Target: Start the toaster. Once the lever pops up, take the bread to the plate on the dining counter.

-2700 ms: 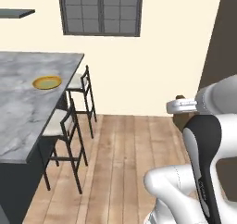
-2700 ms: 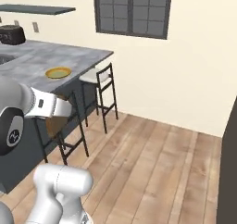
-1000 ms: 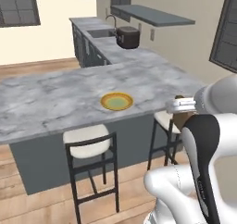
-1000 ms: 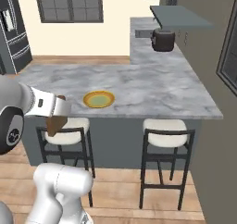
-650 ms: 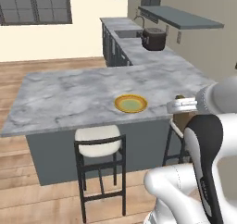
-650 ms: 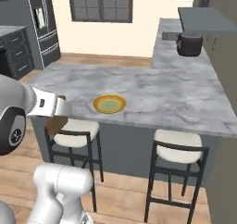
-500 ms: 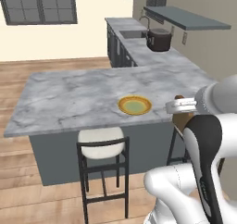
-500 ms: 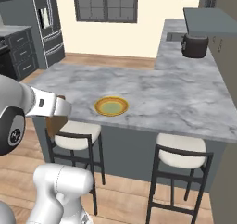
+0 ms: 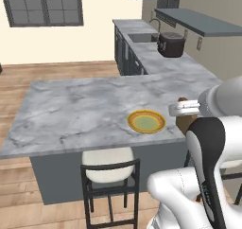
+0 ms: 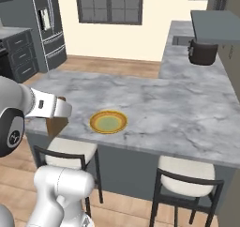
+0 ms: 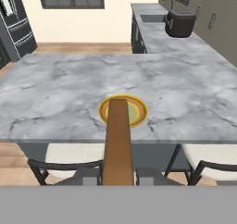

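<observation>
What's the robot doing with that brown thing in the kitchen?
The robot is carrying a slice of bread. Its pincer is shut on the bread, holding it out on edge toward the dining counter. A yellow plate sits on that counter near the stools, with nothing on it yet. The toaster is far back on the other worktop.
</observation>
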